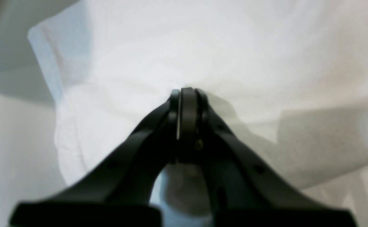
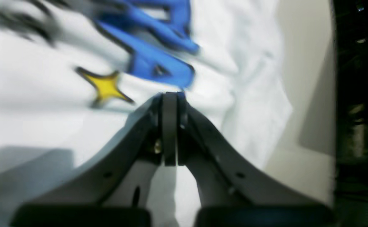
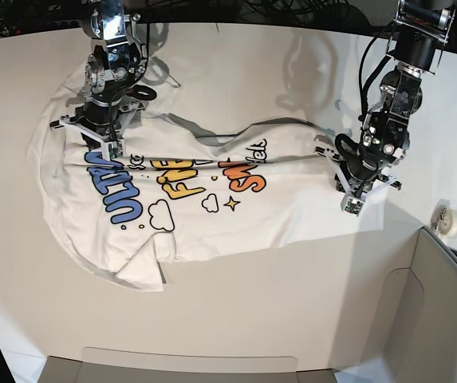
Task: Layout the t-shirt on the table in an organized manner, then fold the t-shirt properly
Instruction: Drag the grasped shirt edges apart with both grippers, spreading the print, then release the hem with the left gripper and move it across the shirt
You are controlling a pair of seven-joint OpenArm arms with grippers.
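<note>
White cotton t-shirt [image 3: 212, 199] lies print-up, half spread on the worktop [image 3: 276, 303], its upper part doubled along a fold line. Your left hand [image 3: 354, 194] and right hand [image 3: 92, 137] are each pressed together, apparently pinching cloth. Move both evenly, keeping that edge taut and straight.

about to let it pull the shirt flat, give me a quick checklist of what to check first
1. Left gripper shut on the t-shirt: ok, jaws closed with white cloth pinched.
2. Right gripper shut on the shirt near the blue letters: ok.
3. Shirt lying flat: not ok, a fold runs between the grippers and the near sleeve is bunched.
4. Print facing up: ok.
5. Shirt fully on the table: ok.
6. One layer or several in each grip: cannot tell.
</note>
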